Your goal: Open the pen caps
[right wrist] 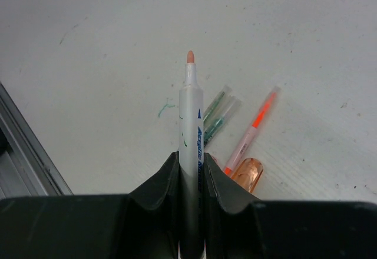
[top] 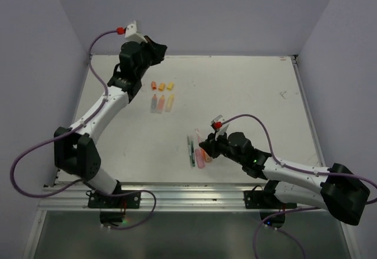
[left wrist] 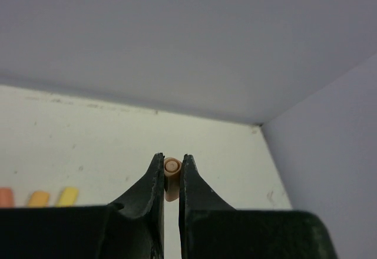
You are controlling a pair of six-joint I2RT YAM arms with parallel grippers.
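Observation:
My left gripper (left wrist: 171, 158) is shut on a small pale orange pen cap (left wrist: 171, 175), held above the table; in the top view it (top: 156, 49) is near the back, just left of centre. My right gripper (right wrist: 191, 156) is shut on a white pen (right wrist: 190, 115) whose orange tip is bare; in the top view it (top: 206, 148) hovers over the near middle. Below it lie two thin green pens (right wrist: 215, 115), a slim orange pen (right wrist: 254, 131) and a clear orange highlighter end (right wrist: 248, 175). Three stubby caps (top: 161, 86) lie apart from three highlighter bodies (top: 161, 103).
The loose pens (top: 192, 148) lie near the table's front edge. The stubby caps also show at the lower left of the left wrist view (left wrist: 39, 198). Pale walls close the table at the back and sides (top: 235, 12). A metal rail (top: 188, 194) runs along the front.

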